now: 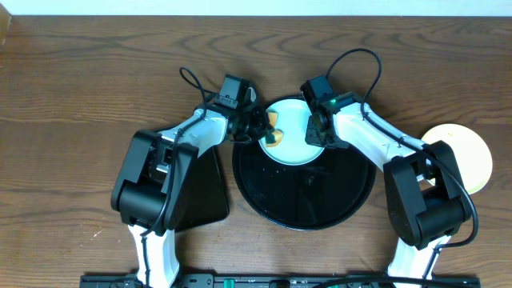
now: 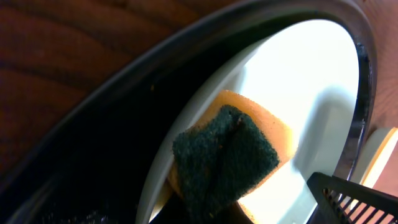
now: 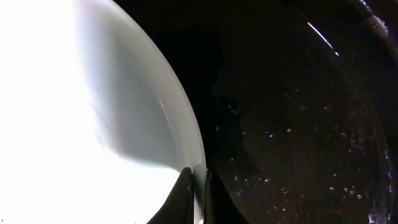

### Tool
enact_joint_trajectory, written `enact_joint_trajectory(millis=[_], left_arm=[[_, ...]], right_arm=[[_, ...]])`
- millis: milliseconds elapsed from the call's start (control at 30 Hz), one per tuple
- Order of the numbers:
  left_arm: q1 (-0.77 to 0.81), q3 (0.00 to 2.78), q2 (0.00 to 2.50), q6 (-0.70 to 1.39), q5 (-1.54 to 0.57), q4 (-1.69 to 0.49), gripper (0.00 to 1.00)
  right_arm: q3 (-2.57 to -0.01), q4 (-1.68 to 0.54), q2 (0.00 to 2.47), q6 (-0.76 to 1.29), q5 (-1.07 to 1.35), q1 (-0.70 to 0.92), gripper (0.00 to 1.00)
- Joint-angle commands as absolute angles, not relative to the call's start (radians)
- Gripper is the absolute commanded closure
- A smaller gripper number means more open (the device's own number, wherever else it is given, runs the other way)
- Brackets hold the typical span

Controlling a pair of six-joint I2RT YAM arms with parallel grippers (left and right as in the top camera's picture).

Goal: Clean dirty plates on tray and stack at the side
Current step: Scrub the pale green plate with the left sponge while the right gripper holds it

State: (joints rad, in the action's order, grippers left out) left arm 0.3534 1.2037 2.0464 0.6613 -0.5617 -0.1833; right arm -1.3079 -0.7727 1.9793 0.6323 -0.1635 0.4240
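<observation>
A pale light-blue plate lies at the back of the round black tray. My left gripper is shut on a sponge, orange with a dark green scouring face, and presses it on the plate's left part; the sponge fills the left wrist view over the plate. My right gripper is shut on the plate's right rim; its fingers pinch the rim in the right wrist view. A pale yellow plate lies on the table at the right.
A smaller rectangular black tray lies left of the round tray, partly under my left arm. The round tray's floor is wet with small droplets. The wooden table lies all round.
</observation>
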Motion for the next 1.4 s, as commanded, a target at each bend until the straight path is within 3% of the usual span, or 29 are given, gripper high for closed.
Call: enact_joint_trajectory(millis=[0, 367, 967, 1367], left_arm=[[0.346, 1.209, 2.135, 0.622, -0.358, -0.233, 0.93], [0.383, 1.406, 2.071, 0.478, -0.162, -0.443, 0.93], [0.383, 1.411, 1.923, 0.310, -0.006, -0.592, 0.93], [0.435, 1.411, 1.919, 0.432, -0.344, -0.562, 0.92]], right_arm=[[-1.266, -0.816, 2.014, 0.632, -0.152, 0.439, 0.98], [-1.266, -0.820, 2.014, 0.632, -0.153, 0.439, 0.98], [-1.266, -0.826, 2.014, 0.642, -0.153, 0.439, 0.99], [-1.266, -0.823, 2.014, 0.651, -0.153, 0.439, 0.98]])
